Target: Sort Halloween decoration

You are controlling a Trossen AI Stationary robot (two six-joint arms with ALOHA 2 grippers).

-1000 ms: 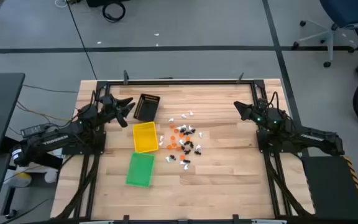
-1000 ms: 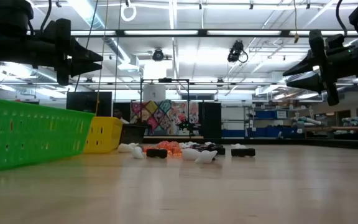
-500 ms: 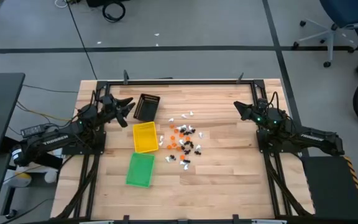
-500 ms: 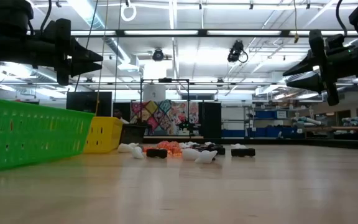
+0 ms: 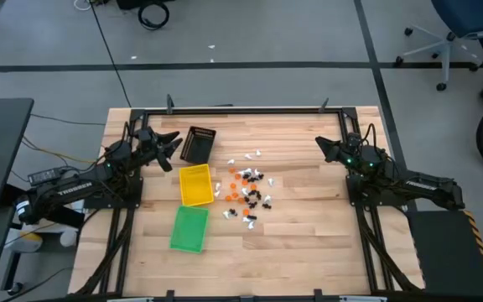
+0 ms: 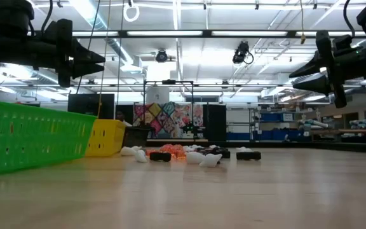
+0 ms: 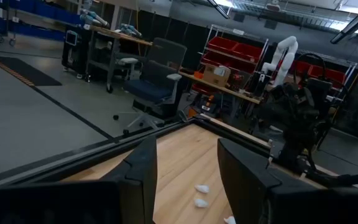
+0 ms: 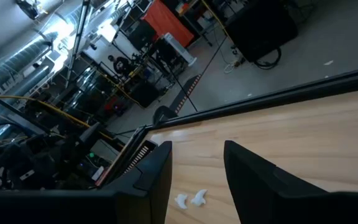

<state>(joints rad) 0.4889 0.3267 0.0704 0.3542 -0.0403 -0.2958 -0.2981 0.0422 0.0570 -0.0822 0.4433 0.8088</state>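
Trinkets [image 5: 246,189] lie loose in a scatter at table centre: white, orange and black pieces mixed together, none yet in a tray. The spread runs from a few white ones at its 12 o'clock edge down to white and black ones at 6 o'clock, with the orange bunched near the middle.

Three trays sit in a rough line at 9 o'clock of the pile: black tray [image 5: 197,143] toward the far edge, yellow tray [image 5: 195,184] just beside the scatter, green tray [image 5: 189,228] nearest the front. Probably laid out so, one per colour, within reach of the left arm; which colour goes where cannot be told. All three look empty from above, though the black one is too dark to be sure.

Left gripper [image 5: 173,148] hangs in the air just beside the black tray, at 10 o'clock of the pile, fingers parted with bare wood showing between them, nothing held. Right gripper [image 5: 322,148] is raised at 2 o'clock of the pile, well apart from it, fingers likewise spread and empty. Both point inward at the heap, a ready pose rather than a working one.

Judgement: sorting not begun. Pieces are tiny and crowded, some touching, so a first pick is best taken from the edge of the scatter.
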